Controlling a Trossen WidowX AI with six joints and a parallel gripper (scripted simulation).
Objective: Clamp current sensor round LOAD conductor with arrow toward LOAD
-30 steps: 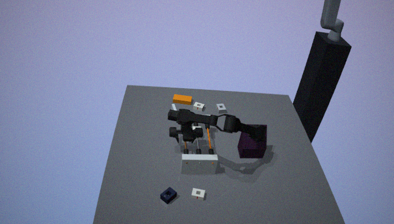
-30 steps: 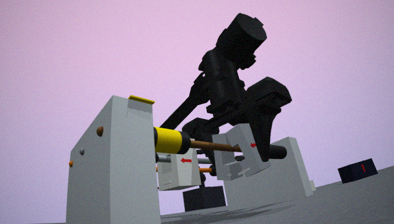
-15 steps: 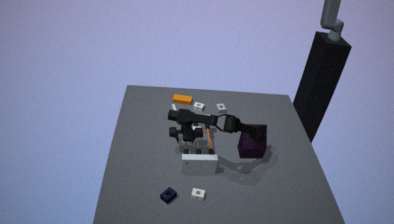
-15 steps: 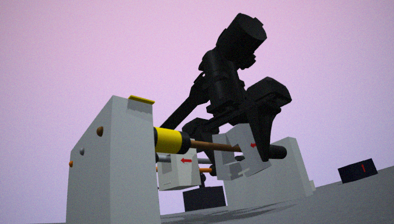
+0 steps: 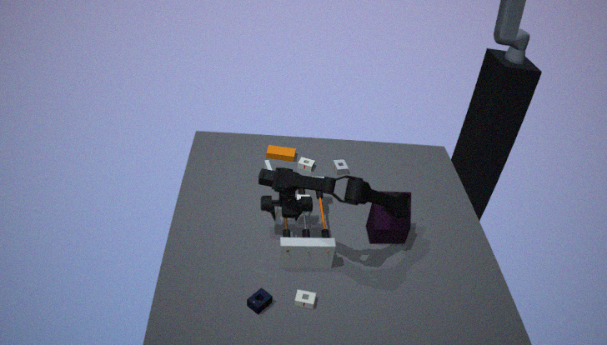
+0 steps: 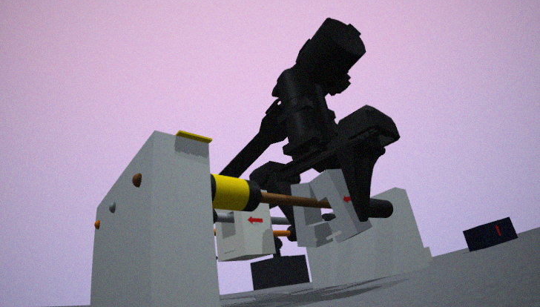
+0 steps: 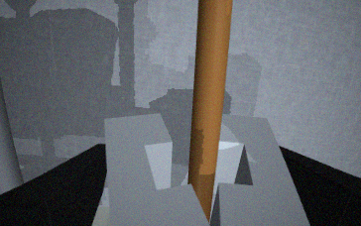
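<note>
The pale grey split-core sensor (image 6: 350,223) (image 7: 126,154) stands tilted with its two halves apart at the copper conductor (image 5: 286,223) (image 6: 286,199) (image 7: 213,74). The conductor runs in the opening between the halves. My gripper (image 5: 285,218) (image 6: 327,220) (image 7: 187,153) is shut on the sensor, one finger outside each half. A gap shows between the halves' near ends in the wrist view. The sensor's red arrow (image 6: 346,199) points left, toward a yellow sleeve (image 6: 231,192) and the post with a yellow tab (image 6: 193,136). No LOAD lettering is legible. My arm hides the sensor in the top view.
A white sensor (image 6: 259,239) sits on the grey middle conductor (image 5: 305,222). An orange conductor (image 5: 322,213) runs beside it. Posts (image 5: 307,256) (image 6: 181,216) hold the conductors' ends. An orange block (image 5: 281,153), a navy sensor (image 5: 259,307) and several pale ones lie around.
</note>
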